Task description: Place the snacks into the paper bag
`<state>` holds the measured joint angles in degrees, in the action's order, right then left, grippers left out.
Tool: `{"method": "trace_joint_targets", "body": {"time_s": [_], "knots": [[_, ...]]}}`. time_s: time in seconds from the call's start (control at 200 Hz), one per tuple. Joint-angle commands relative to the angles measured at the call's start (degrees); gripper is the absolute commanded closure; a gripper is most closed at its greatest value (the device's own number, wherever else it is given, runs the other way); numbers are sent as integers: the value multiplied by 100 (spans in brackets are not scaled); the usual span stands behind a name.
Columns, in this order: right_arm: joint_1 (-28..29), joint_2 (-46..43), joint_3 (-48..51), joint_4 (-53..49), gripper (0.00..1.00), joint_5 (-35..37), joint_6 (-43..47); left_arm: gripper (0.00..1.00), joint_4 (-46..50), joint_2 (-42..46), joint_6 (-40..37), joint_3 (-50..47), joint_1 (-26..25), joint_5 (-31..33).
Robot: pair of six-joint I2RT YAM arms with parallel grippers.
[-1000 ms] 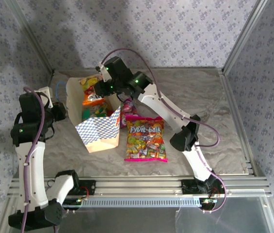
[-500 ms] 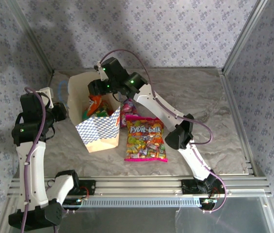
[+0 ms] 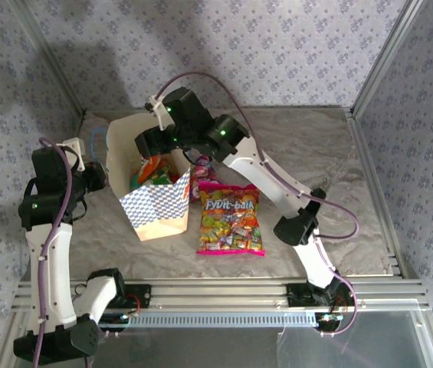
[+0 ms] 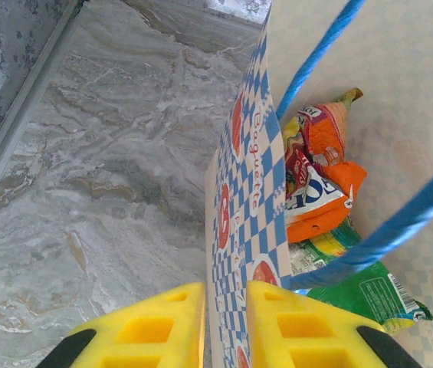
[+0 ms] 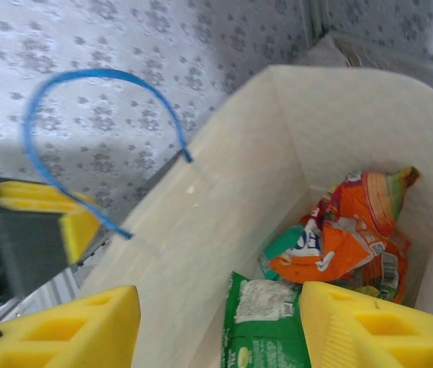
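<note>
On worktop, paper bag stands open, L pincer part open beside its side wall. Big pink packet lies flat just R of bag, long axis near-to-far, on the bases' side of R pincer. That one hangs spread & empty over bag mouth. R arm nearer. In bag: orange packet, green packet.

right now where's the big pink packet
In the top view the pink packet lies flat on the table near its middle, just right of the paper bag and outside it.
</note>
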<state>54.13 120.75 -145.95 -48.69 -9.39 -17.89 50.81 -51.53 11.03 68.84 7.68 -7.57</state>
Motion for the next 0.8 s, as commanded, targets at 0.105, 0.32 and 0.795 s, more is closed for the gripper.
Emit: {"method": "trace_joint_targets", "body": {"time_s": [0.105,0.32,0.795], "knots": [[20,-748,501,-137,40,416,462,71,-10,46,-17,243,-22,-206],[32,-1624,1480,97,38,900,804,62,64,-72,-44,467,-21,-273],[-190,-3554,3794,716,30,2321,1200,59,165,-442,143,1160,-107,-543]]}}
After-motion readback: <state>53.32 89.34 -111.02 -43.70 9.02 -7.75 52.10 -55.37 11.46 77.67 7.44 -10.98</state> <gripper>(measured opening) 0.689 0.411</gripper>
